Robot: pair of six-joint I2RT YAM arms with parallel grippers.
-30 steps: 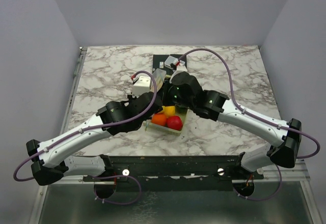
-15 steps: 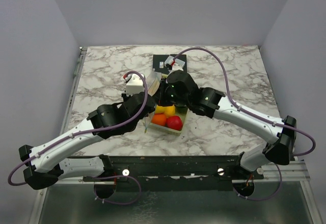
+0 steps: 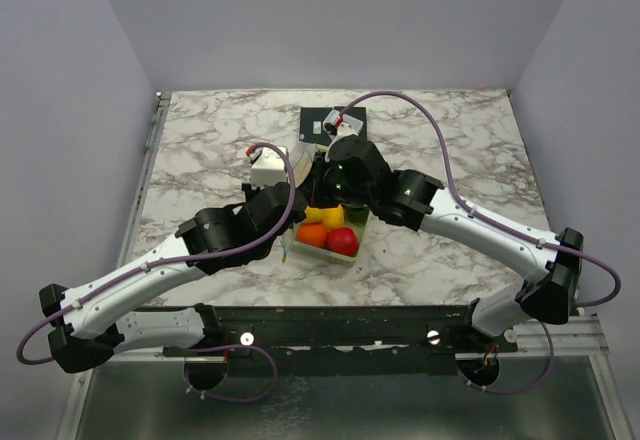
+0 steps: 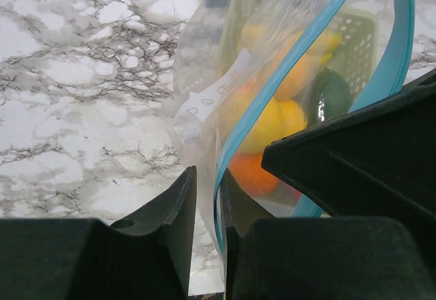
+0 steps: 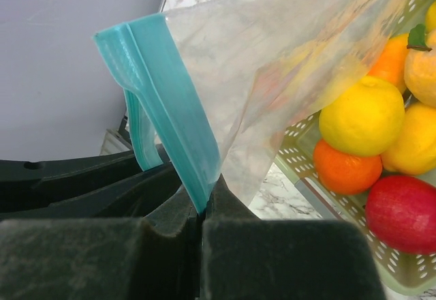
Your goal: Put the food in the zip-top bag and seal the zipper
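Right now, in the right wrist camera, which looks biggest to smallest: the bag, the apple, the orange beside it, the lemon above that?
1. bag
2. lemon
3. orange
The apple: partly cut off at the edge, so unsure.

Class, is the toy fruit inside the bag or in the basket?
In the basket: the right wrist view shows fruit lying there, outside the clear bag.

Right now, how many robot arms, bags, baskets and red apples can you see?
Arms: 2
Bag: 1
Basket: 1
Red apple: 1
Total: 5
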